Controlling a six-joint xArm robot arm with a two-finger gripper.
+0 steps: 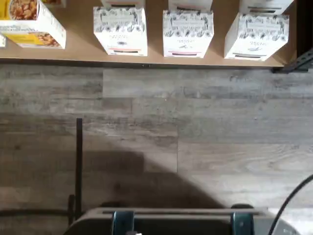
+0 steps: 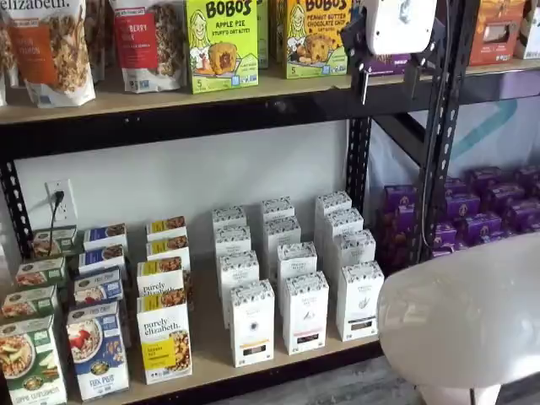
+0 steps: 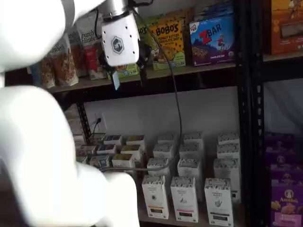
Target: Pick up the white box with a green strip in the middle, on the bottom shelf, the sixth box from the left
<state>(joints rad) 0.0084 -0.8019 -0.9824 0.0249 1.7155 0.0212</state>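
Note:
The white box (image 2: 360,299) stands at the front of the rightmost column on the bottom shelf (image 2: 211,359). It is tall and narrow, with a speckled band at its top. It shows in both shelf views (image 3: 218,201) and in the wrist view (image 1: 257,36), on the pale board (image 1: 78,44). More white boxes like it fill the two columns to its left and stand behind it. My gripper (image 2: 388,83) hangs high in front of the upper shelf, far above the white box. Its white body and black fingers show in both shelf views (image 3: 129,78). A gap shows between the fingers, and nothing is in them.
"purely elizabeth" boxes (image 2: 164,337) and other cartons fill the left columns. Bobo's boxes (image 2: 221,42) stand on the upper shelf. A black upright (image 2: 359,160) stands beside the white box, with purple boxes (image 2: 472,219) beyond it. My white arm (image 2: 464,321) blocks the foreground. Grey plank floor (image 1: 195,122) lies before the shelf.

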